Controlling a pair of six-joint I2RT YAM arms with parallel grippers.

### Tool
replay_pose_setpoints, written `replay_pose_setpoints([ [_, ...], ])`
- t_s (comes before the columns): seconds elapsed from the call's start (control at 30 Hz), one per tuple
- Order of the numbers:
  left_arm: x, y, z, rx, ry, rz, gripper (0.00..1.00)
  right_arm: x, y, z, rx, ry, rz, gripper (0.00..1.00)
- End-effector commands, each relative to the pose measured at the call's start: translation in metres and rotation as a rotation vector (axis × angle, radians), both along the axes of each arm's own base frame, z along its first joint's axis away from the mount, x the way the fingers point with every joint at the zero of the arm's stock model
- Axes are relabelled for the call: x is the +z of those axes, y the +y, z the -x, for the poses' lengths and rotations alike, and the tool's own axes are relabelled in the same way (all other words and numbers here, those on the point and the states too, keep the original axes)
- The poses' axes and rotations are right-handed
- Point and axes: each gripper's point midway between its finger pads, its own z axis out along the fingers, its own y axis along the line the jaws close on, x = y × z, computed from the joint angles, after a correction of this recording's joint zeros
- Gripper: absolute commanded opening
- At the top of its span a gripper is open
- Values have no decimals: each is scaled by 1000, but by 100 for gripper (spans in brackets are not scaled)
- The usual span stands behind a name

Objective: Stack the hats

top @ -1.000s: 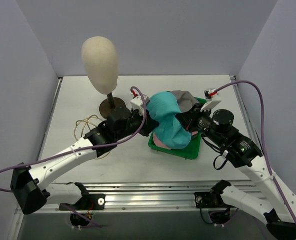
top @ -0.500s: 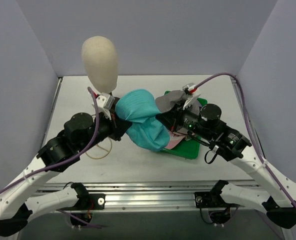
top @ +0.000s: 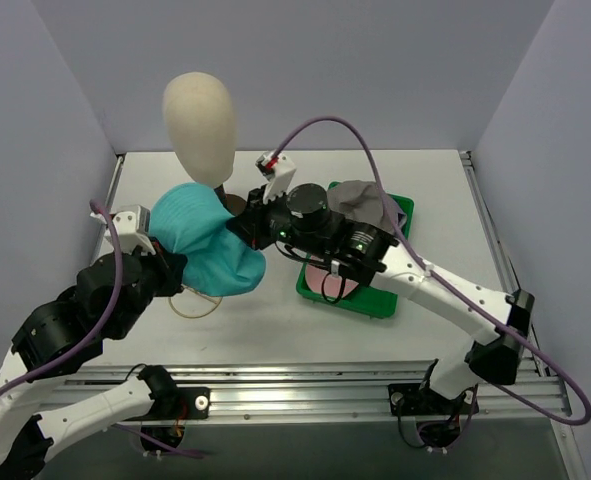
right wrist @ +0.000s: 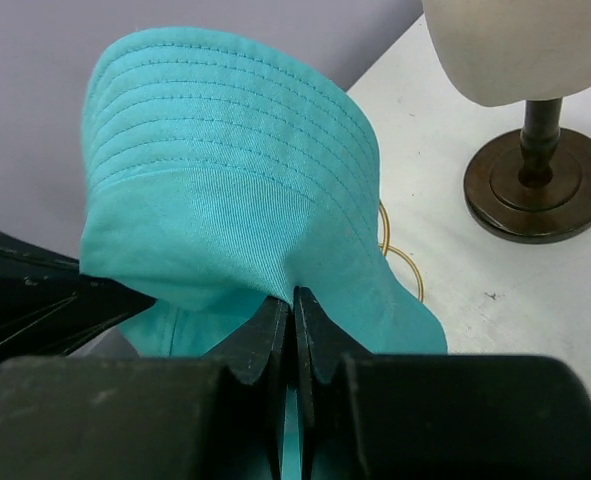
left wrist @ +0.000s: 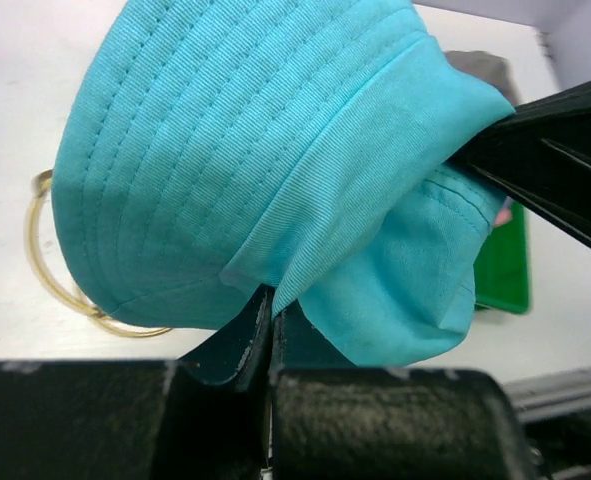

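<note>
A teal bucket hat [top: 207, 246] hangs above the table just left of centre, stretched between both grippers. My left gripper [top: 173, 264] is shut on its brim at the left side, seen pinched in the left wrist view [left wrist: 272, 300]. My right gripper [top: 243, 228] is shut on the opposite brim [right wrist: 295, 295]. The teal hat [left wrist: 255, 150] fills most of both wrist views [right wrist: 235, 170]. A grey floppy hat [top: 361, 199] lies at the back of the green tray [top: 380, 302]. A pink hat [top: 331, 281] lies in the tray, partly hidden under the right arm.
The cream mannequin head [top: 199, 112] on its brown stand [right wrist: 540, 185] rises just behind the teal hat. A yellow cord loop [top: 197, 302] lies on the table below the hat. Grey walls close in the left, back and right sides.
Both arms have carried the teal hat leftward, from over the green tray to over the left part of the table near the mannequin stand. Both grips have held.
</note>
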Motion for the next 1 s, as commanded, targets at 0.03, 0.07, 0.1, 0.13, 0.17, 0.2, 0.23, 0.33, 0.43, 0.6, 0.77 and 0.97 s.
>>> replay_pose_setpoints([
  [0.03,-16,66,0,288,26,-147,2,9,16,-39,-109,-55,22,0],
  [0.07,-19,69,2,299,34,-146,2,3,21,-42,-106,-48,35,0],
  [0.1,-20,70,2,306,36,-141,2,-6,29,-45,-102,-40,50,0],
  [0.13,-19,74,4,321,30,-134,2,-4,32,-47,-101,-44,44,0],
  [0.17,-22,78,5,343,34,-132,2,-4,36,-49,-98,-47,40,0],
  [0.2,-23,83,5,365,31,-138,2,-15,43,-54,-98,-38,63,0],
  [0.23,-24,88,6,391,29,-140,2,-15,46,-57,-100,-46,74,0],
  [0.33,-32,99,5,462,23,-158,2,-18,59,-67,-98,-50,108,0],
  [0.43,-39,95,-2,477,36,-191,2,-20,72,-76,-94,-53,123,0],
  [0.6,-41,85,-13,453,94,-190,2,-21,87,-86,-77,-51,125,0],
  [0.77,-53,90,-34,466,176,-184,2,-24,91,-99,-78,-41,124,0],
  [0.97,-76,88,-48,397,258,-66,2,-32,103,-101,-22,-29,117,0],
])
